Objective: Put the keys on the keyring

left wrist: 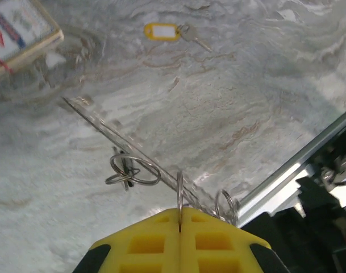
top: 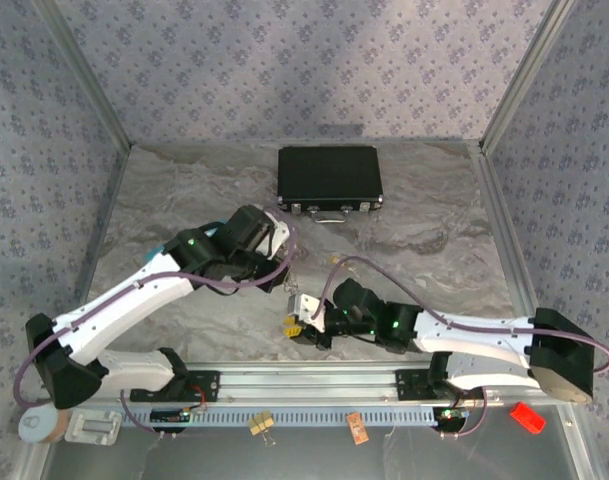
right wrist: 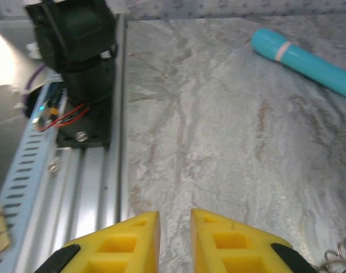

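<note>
**Left jaws** (left wrist: 180, 211): pressed fully together on the keyring (left wrist: 179, 190), a thin metal loop that we see edge-on, standing upright out of the fingertips.

**Right jaws** (right wrist: 174, 219): a narrow gap apart with nothing between them, over bare desk (right wrist: 229, 142).

**Around the keyring:** Just left of it, loose rings (left wrist: 132, 170) lie tangled against a clear strip (left wrist: 93, 116). A single ring (left wrist: 225, 205) sits just right of it.

**Key:** The one key (left wrist: 194, 38) we can make out is joined to a yellow tag (left wrist: 161, 31). It lies well beyond the keyring, ahead and near the line of the jaws. Its long axis slants across that line rather than pointing into the loop. A red-and-white box (left wrist: 19, 34) lies far left of the keyring, about as far out as the key.

**Overhead view:** The right jaws (top: 296, 325) sit just on the near side of the left jaws (top: 287, 262).

**Next move:** We judge that the left arm is taken up holding the loop. The empty right arm must therefore come to the left jaws and close on the keyring there, and then the left jaws open.
</note>
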Controlling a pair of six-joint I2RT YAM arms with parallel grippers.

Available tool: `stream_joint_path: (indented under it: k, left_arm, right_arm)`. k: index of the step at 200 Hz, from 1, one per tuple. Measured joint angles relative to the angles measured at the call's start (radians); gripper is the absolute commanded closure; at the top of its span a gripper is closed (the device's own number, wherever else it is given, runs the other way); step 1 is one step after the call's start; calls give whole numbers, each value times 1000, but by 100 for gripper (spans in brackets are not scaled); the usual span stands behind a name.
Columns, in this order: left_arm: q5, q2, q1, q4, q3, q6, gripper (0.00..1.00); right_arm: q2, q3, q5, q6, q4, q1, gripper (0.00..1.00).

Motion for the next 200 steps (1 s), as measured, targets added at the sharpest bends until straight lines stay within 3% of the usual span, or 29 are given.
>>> stream_joint_path:
  k: [69,135,200]
  left_arm:
    - [135,55,69,-119,4,-437,100]
    - [290,51,114,-93,-54,-671,100]
    - [367,-10,149,-27,-165,-816,100]
  right_arm:
    - [48,-66,269,-2,189,4,72]
    - [55,-84,289,-80,287,-2,70]
    - [80,-83,307,-135,335,-2,70]
